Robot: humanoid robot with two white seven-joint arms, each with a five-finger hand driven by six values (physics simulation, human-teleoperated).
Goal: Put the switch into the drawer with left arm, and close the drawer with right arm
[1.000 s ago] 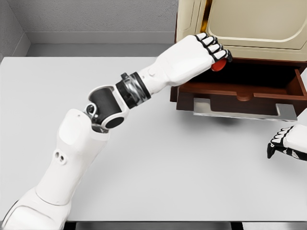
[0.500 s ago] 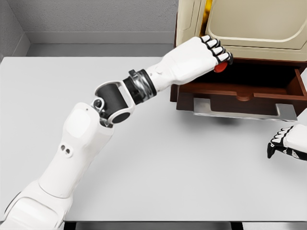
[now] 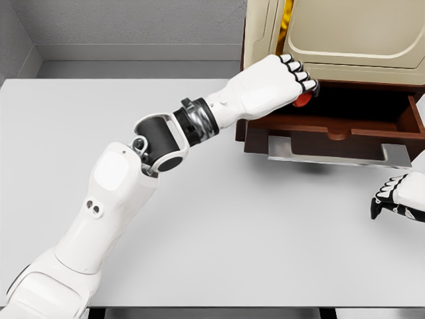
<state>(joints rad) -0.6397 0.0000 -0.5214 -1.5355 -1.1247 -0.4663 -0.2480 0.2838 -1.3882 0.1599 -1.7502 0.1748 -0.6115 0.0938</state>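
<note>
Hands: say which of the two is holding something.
The left hand, reaching over the open drawer, has its fingers curled around a red switch. The right hand hovers above the table, holding nothing.

A pale grey table (image 3: 232, 232) carried a cream cabinet (image 3: 345, 33) with its brown drawer (image 3: 332, 136) pulled open, just beyond and below the left hand (image 3: 275, 83), at the far right edge.
</note>
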